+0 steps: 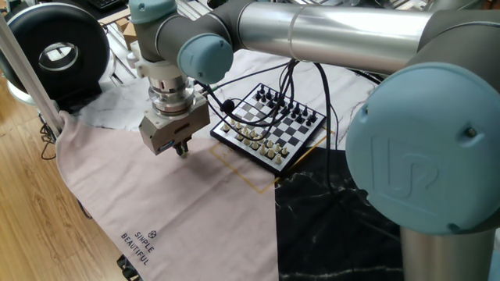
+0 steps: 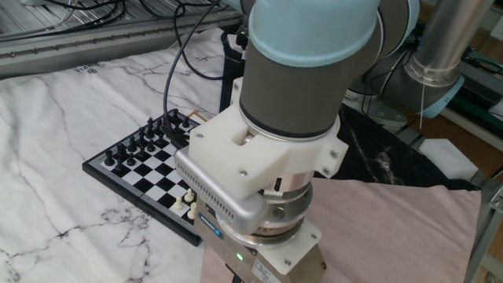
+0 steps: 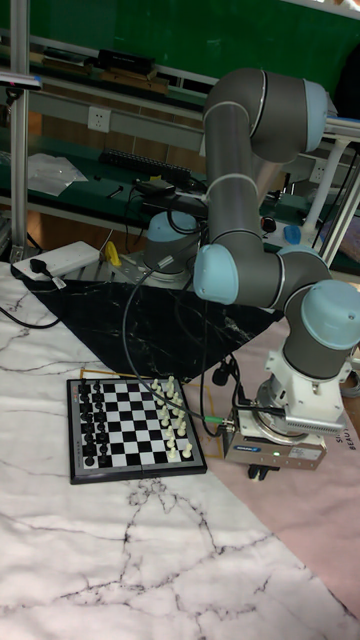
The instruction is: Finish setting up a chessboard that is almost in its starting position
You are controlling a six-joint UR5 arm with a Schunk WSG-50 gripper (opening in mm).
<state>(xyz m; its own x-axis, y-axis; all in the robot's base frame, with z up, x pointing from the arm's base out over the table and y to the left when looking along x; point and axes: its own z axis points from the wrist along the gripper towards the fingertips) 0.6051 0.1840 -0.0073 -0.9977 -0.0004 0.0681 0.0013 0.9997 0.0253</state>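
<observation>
The chessboard (image 1: pixel 242 152) lies at mid-table, a small black-and-white checked board with a dark rim. Cream pieces (image 1: pixel 254 137) line its near side and black pieces (image 1: pixel 276 99) its far side. In the tall fixed view the chessboard (image 3: pixel 130 473) has black pieces (image 3: pixel 90 425) on the left and cream pieces (image 3: pixel 173 420) on the right. My gripper (image 1: pixel 182 148) hangs low over the pink cloth (image 1: pixel 156 203), a short way left of the board and off it. Its dark fingertips sit close together, and I cannot tell whether anything is between them. In the other fixed view the wrist covers part of the chessboard (image 2: pixel 134 200).
A thin yellow square outline (image 1: pixel 258 188) is drawn on the cloth beside the board. A black marble mat (image 1: pixel 328 226) lies to the right. Black cables (image 1: pixel 316 82) hang over the board's far side. A round black device (image 1: pixel 55 51) stands at the back left.
</observation>
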